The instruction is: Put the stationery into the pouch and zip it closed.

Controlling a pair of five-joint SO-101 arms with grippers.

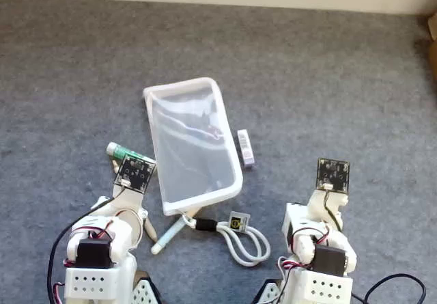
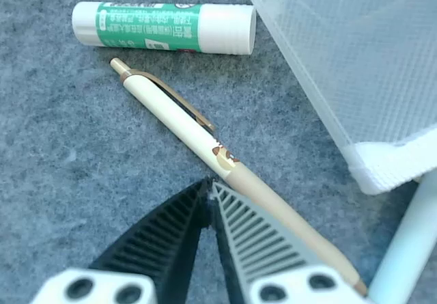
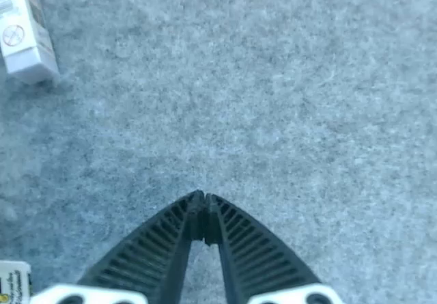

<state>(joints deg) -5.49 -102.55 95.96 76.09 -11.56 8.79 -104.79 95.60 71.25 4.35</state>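
A translucent white mesh pouch (image 1: 191, 140) lies flat in the middle of the grey felt, and its corner (image 2: 362, 65) is close to my left gripper. A green and white glue stick (image 2: 164, 27) and a cream pen (image 2: 218, 157) lie beside the pouch. My left gripper (image 2: 208, 184) is shut and empty, its tips just over the cream pen's barrel. A white pen (image 1: 171, 234) sticks out from under the pouch's near corner. My right gripper (image 3: 203, 198) is shut over bare felt, holding nothing. A small white box (image 3: 24, 34) (image 1: 244, 147) lies ahead of it, next to the pouch.
A white looped cable (image 1: 240, 241) with a black plug and a small tag lies between the two arm bases. The left arm (image 1: 109, 239) and right arm (image 1: 321, 249) stand at the near edge. Open felt stretches beyond the pouch and to the right.
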